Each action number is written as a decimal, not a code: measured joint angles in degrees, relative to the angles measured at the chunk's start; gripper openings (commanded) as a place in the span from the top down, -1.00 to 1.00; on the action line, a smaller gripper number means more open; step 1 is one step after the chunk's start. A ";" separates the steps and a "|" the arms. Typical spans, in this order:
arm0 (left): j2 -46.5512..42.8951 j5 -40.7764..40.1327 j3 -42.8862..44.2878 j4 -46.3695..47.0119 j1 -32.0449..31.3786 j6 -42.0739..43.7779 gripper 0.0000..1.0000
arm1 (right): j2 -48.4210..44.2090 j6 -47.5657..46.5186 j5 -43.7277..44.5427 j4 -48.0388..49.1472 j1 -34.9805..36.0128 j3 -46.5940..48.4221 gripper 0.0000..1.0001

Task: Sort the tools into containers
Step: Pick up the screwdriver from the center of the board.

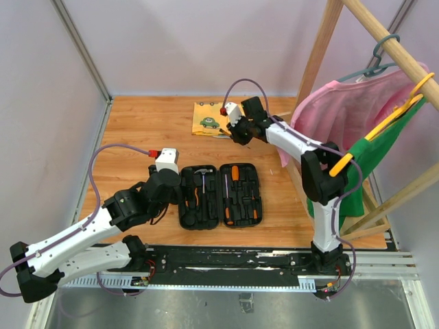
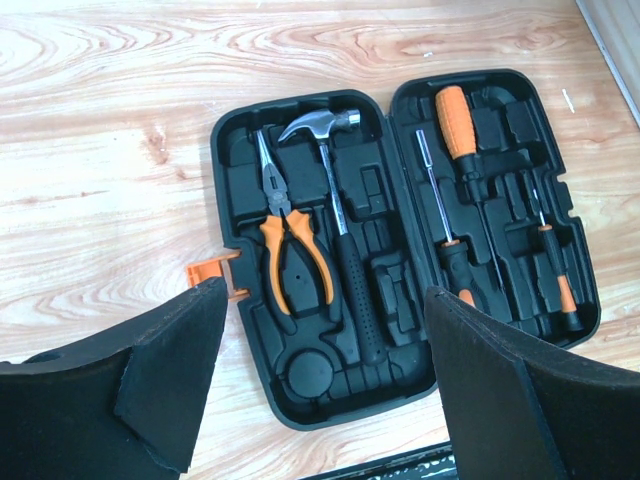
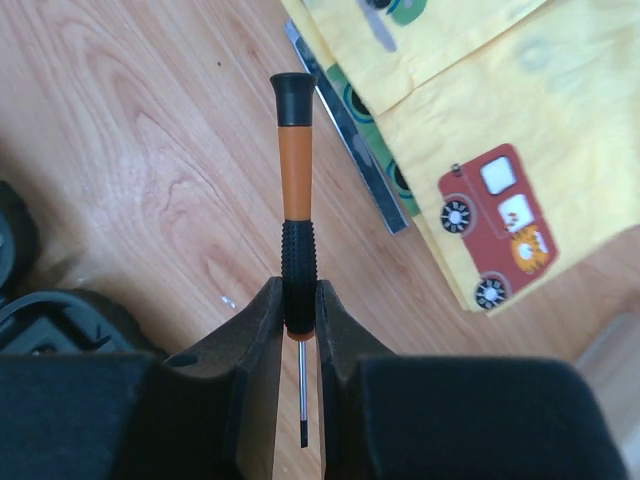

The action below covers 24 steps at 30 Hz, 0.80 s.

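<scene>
Right claw (image 3: 300, 300) tight around orange-and-black screwdriver (image 3: 296, 180)

Tool case (image 2: 222, 180), near right corner behind the left jaws; grey metal strip (image 3: 372, 178) partly under yellow cloth (image 3: 500, 90).

This looks like a robotics lab test cell, not a home or a workshop. The wooden table (image 1: 137, 130) is boxed in by plain pale panels (image 1: 41, 103) on slim metal posts (image 1: 82, 51) along its far and left edges. A left arm (image 1: 75, 240) and a right arm (image 1: 322, 185), both white and black, are bolted to a metal rail (image 1: 226, 260) at the table's near edge, with purple cables (image 1: 91, 181) looping off them. The rest reads as staged props. An open tool case (image 1: 219, 195) lies on the table, a yellow car-print cloth (image 1: 209, 116) sits toward its far edge, and a wooden clothes rack (image 1: 322, 48) with shirts (image 1: 336, 110) on hangers stands at its right.
</scene>
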 measured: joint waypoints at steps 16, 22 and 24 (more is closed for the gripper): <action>-0.02 -0.68 0.00 0.00 0.00 0.24 -0.68 | -29.53 17.20 0.39 21.51 0.00 -29.16 0.96; -0.31 -0.46 0.00 0.24 0.00 0.66 -0.68 | -41.79 27.34 -0.37 34.47 0.13 -44.96 0.94; -0.55 -0.28 0.00 0.50 0.00 0.92 -0.67 | -45.66 29.35 -0.87 38.95 0.57 -50.73 0.97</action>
